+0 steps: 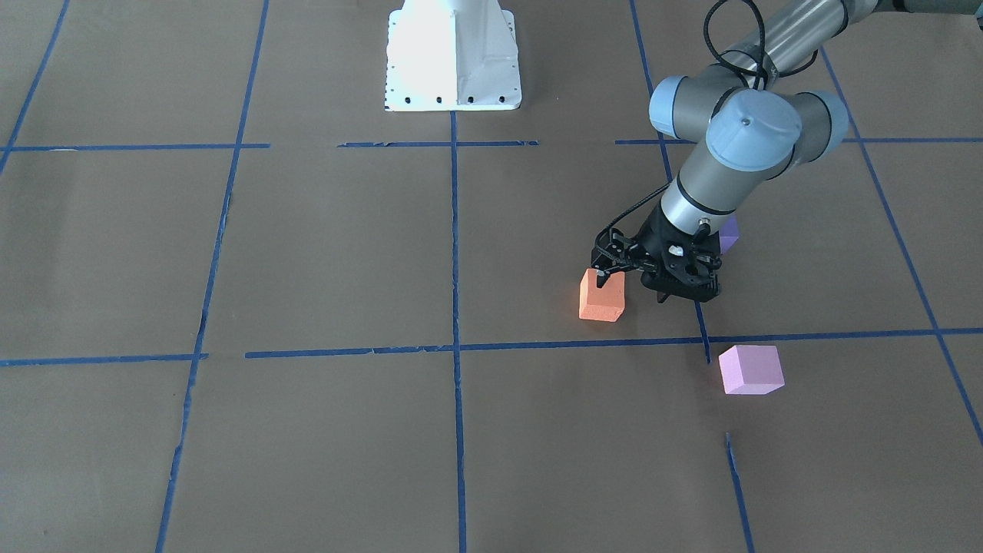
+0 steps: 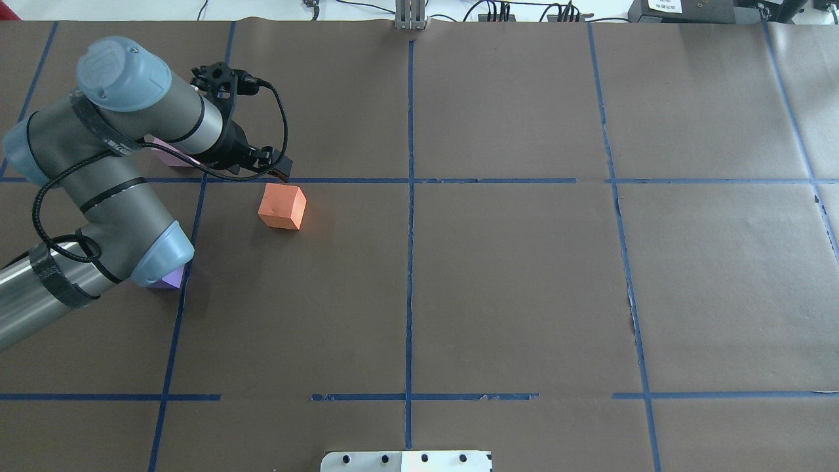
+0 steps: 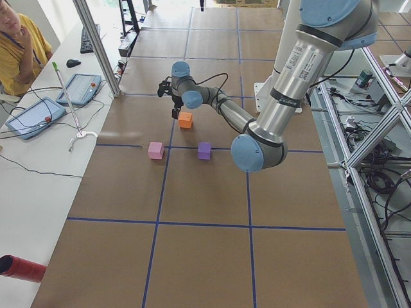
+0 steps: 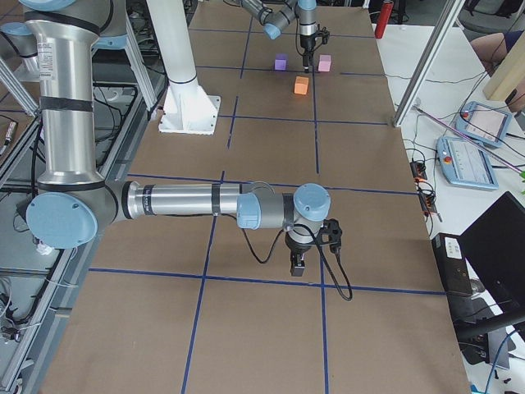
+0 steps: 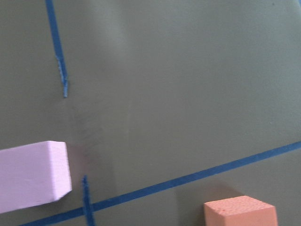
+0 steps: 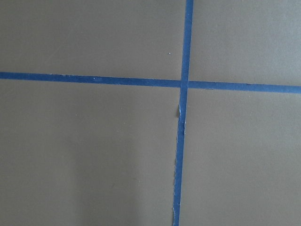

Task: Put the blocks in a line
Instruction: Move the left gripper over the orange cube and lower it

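Fingers of my left gripper [image 2: 280, 173] hover just beside the orange block [image 2: 282, 206], gripping nothing; they are wide open; the finger gap of my right gripper [image 4: 297, 264] I cannot tell.

Left tool [image 2: 278, 169] near orange block [image 2: 282, 206]; brown, blue-taped table [image 2: 524, 275]

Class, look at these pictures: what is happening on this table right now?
The left gripper hovers right at the orange block, gripping nothing; its fingers look spread. The pink block and the purple block sit apart on the table. The three blocks form a triangle, not yet a line. The right gripper hangs far from the blocks and takes no part.
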{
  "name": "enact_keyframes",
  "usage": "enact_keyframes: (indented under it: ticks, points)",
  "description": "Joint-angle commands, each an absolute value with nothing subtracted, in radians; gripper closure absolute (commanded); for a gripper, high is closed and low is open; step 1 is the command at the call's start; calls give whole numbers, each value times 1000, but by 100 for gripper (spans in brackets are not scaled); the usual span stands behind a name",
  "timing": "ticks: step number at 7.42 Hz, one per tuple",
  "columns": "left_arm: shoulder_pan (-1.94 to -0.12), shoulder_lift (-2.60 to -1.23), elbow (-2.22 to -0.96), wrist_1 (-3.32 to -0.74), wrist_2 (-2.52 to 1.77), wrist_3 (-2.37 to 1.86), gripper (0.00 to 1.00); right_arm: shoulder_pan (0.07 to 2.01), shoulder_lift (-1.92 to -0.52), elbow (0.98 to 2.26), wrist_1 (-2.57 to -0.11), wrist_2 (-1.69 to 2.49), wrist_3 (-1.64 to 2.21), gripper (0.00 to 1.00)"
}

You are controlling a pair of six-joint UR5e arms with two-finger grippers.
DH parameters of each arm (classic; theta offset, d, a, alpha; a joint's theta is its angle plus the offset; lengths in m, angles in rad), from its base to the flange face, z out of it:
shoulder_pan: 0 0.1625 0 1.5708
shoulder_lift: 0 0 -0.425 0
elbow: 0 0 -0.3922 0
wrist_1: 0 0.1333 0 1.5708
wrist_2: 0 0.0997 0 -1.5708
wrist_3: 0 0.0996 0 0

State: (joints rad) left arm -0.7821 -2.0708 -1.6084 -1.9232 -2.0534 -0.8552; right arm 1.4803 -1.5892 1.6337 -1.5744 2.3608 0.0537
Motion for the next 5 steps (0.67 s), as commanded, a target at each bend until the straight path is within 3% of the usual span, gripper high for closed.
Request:
enact_keyframes:
  ticks: [1,5]
  points:
    - [-723,-2062,-1606,-1930,-1996,-853,0,1480,-1589,1634,-1575,2361,54,0]
    - [-716,-2081,-1602,-1861,-1887,-864,0,1480,-1589,1634,-1574,2361,54,0]
